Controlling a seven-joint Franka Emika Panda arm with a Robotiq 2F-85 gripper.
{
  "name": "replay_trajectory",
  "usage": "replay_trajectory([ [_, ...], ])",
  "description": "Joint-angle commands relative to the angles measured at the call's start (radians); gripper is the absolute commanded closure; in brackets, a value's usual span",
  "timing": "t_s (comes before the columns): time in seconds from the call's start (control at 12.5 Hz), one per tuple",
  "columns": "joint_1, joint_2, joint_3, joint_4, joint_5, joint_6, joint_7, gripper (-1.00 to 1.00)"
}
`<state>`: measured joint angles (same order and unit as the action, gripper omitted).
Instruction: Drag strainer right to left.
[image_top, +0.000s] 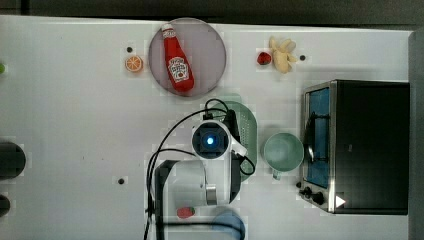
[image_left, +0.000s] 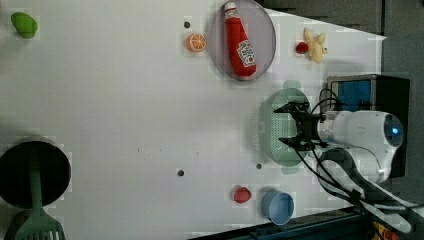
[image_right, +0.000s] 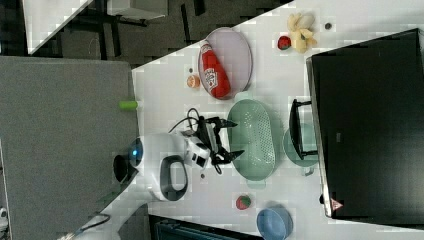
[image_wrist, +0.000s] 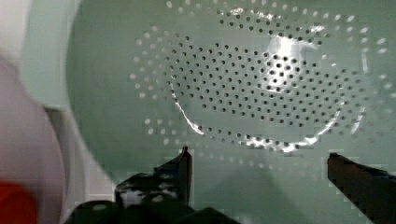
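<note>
The strainer (image_top: 248, 131) is a pale mint-green oval with a grid of small holes, lying mid-table between the grey-pink plate (image_top: 212, 55) and the mint-green mug (image_top: 283, 151). My gripper (image_left: 280, 125) is open and hangs over the strainer (image_left: 267, 131), at the rim on the right view's left. Its two black fingertips are spread wide along the bowl's long side, and nothing is between them. In the right view the gripper (image_right: 236, 137) points into the strainer (image_right: 256, 140). The wrist view looks into the perforated bowl (image_wrist: 261, 84) past the gripper (image_wrist: 259, 155).
A ketchup bottle (image_top: 178, 60) lies on the plate, with an orange slice (image_top: 133, 63) beside it. A toaster oven (image_top: 365, 145) stands just past the mug. A strawberry (image_top: 264, 58) and banana (image_top: 282, 54) lie at the back. A blue bowl (image_left: 277, 206) sits near the arm's base.
</note>
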<state>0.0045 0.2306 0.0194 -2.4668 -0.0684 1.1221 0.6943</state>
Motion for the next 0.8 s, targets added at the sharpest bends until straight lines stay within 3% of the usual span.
replay_trajectory([
  [0.08,0.009,0.065,0.003,-0.014,0.018,0.058,0.159,-1.0],
  [0.8,0.086,0.139,0.019,0.006,0.021,0.123,0.17,-1.0],
])
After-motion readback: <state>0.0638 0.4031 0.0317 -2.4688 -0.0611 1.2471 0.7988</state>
